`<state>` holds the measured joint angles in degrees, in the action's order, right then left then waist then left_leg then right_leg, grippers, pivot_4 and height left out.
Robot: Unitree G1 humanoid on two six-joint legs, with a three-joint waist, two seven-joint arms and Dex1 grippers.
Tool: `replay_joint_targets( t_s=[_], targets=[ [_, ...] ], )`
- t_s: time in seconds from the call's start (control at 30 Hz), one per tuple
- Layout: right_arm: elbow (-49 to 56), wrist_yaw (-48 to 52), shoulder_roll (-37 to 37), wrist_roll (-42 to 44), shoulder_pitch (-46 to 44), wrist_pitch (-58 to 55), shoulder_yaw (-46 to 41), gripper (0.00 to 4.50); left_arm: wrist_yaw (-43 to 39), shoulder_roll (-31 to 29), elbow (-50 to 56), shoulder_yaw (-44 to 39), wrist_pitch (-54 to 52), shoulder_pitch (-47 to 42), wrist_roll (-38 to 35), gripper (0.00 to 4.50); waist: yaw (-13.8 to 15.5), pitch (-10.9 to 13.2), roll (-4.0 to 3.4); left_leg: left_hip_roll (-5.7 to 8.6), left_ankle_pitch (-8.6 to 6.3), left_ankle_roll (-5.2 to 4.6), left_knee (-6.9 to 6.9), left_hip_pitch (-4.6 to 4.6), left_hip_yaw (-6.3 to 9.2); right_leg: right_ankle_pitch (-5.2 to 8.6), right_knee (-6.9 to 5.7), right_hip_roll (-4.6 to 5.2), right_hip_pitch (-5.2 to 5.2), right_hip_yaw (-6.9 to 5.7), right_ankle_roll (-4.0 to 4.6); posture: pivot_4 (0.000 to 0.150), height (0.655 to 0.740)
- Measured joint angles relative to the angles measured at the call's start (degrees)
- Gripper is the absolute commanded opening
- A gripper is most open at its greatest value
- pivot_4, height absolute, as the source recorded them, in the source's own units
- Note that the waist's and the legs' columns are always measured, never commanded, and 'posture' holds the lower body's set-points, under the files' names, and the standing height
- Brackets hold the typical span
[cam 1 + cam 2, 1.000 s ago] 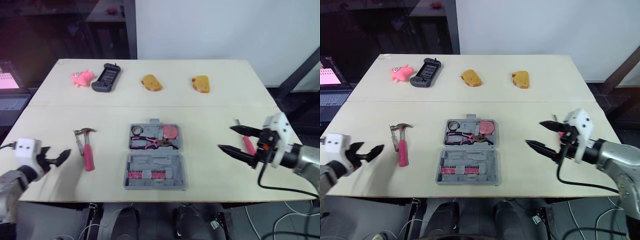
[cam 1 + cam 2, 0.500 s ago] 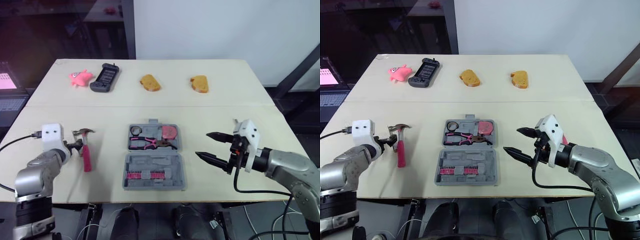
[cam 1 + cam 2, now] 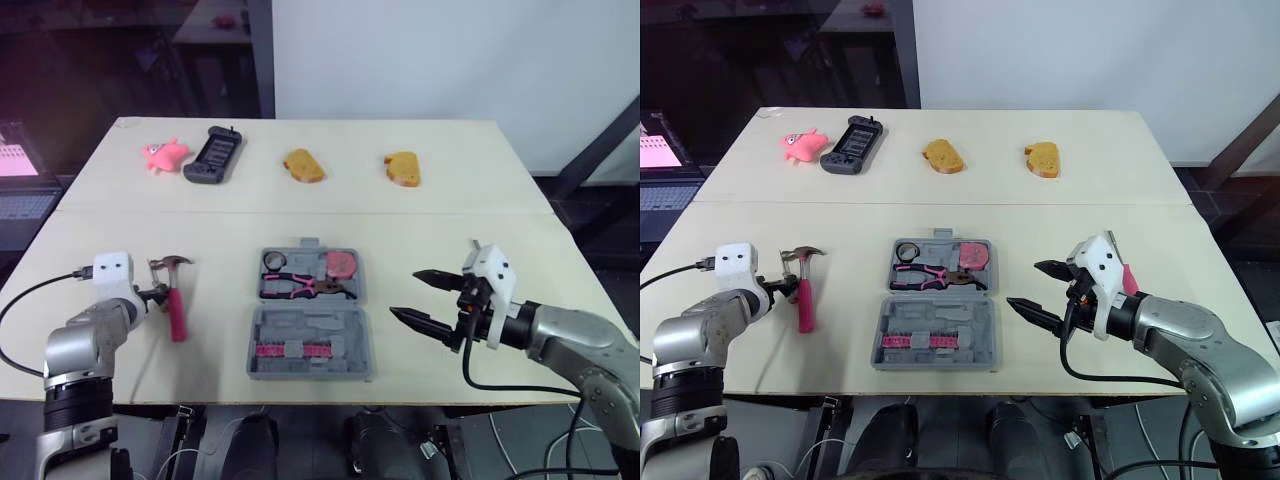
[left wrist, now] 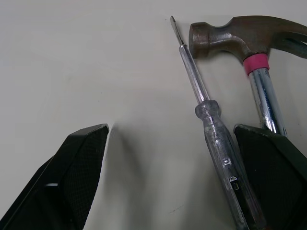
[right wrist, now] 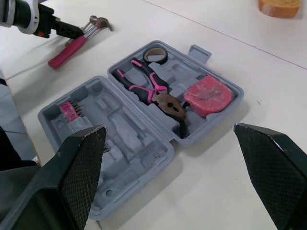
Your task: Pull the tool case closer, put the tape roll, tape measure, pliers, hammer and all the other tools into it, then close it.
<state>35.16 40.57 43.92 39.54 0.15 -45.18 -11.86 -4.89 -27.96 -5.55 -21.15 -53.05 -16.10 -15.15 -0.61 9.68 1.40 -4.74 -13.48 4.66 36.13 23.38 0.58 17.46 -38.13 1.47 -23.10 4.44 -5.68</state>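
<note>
Left claw (image 4: 170,128) stands spread astride the screwdriver (image 4: 211,120), hammer (image 4: 230,36) just beside.

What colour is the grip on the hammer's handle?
Pink. The hammer and its grip show best in the right eye view.

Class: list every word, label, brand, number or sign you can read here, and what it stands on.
None can be read.
The laptop screen: pink display, too blurred to read.
The tape measure: no legible label shows.
The black handheld device: any markings too small to read.
</note>
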Motion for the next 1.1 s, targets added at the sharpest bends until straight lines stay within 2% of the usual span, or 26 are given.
replay_joint_targets(
  t_s=[0.1, 0.17, 0.2, 0.33, 0.67, 0.9, 1.1],
  targets=[
    [0.15, -0.19, 0.02, 0.01, 0.14, -0.04, 0.0, 4.5, -0.11, 0.4, -0.2, 0.01, 0.19, -0.16, 0.17, 3.61, -0.01, -0.01, -0.01, 0.0, 0.0, 0.0, 0.0, -0.01, 0.0, 0.0, 0.0, 0.0, 0.01, 0.0, 0.0, 0.15, 0.74],
    [0.18, -0.41, 0.02, 0.01, 0.13, -0.08, 0.0, 4.5, -0.4, 1.1, -0.24, 0.06, 0.33, -0.39, 0.09, 2.7, -0.02, -0.01, -0.02, 0.0, 0.0, 0.0, 0.0, -0.01, 0.0, 0.0, 0.0, 0.0, 0.02, 0.0, 0.0, 0.15, 0.74],
    [0.22, -0.52, 0.02, 0.01, 0.13, -0.09, 0.0, 4.5, -0.7, 1.25, -0.24, 0.19, 0.44, -0.44, -0.01, 2.09, -0.08, -0.01, -0.02, 0.0, 0.0, 0.0, -0.01, -0.03, 0.0, 0.0, -0.01, 0.0, 0.02, 0.0, 0.0, 0.15, 0.74],
    [0.4, -0.92, 0.02, -0.04, 0.59, -0.09, 0.03, 4.5, -0.62, 1.32, -1.13, -0.02, 0.97, -0.9, 0.23, 0.07, -0.2, -0.02, -0.03, 0.0, 0.0, 0.0, -0.02, -0.04, 0.0, 0.0, -0.01, -0.01, 0.02, 0.0, 0.0, 0.15, 0.74],
    [0.46, -1.45, 0.06, -0.71, 1.77, -0.07, 0.17, 4.5, -0.71, 0.86, -2.73, -0.98, 0.98, -1.69, 0.17, 0.02, -0.28, -0.03, -0.06, -0.01, 0.0, 0.0, -0.03, -0.06, 0.01, 0.0, -0.02, -0.02, 0.03, 0.0, -0.01, 0.15, 0.74],
    [0.52, -1.99, 0.36, -1.22, 2.28, -0.35, 0.45, 4.5, -1.05, -1.05, 7.88, -3.07, -4.34, 7.9, -0.27, 0.02, -0.62, -0.04, -0.06, -0.02, 0.0, 0.0, -0.07, -0.06, 0.0, 0.0, -0.01, -0.01, 0.0, 0.02, 0.0, 0.15, 0.74],
    [0.66, -2.36, 0.38, -1.15, 1.97, -1.33, 0.93, 4.5, -5.33, -4.67, 15.53, -4.12, -8.76, 16.08, -1.53, 0.02, -0.45, -0.04, -0.05, -0.01, 0.0, 0.0, -0.06, -0.06, 0.0, 0.03, 0.0, 0.0, -0.01, 0.02, 0.05, 0.15, 0.74]
  ],
)
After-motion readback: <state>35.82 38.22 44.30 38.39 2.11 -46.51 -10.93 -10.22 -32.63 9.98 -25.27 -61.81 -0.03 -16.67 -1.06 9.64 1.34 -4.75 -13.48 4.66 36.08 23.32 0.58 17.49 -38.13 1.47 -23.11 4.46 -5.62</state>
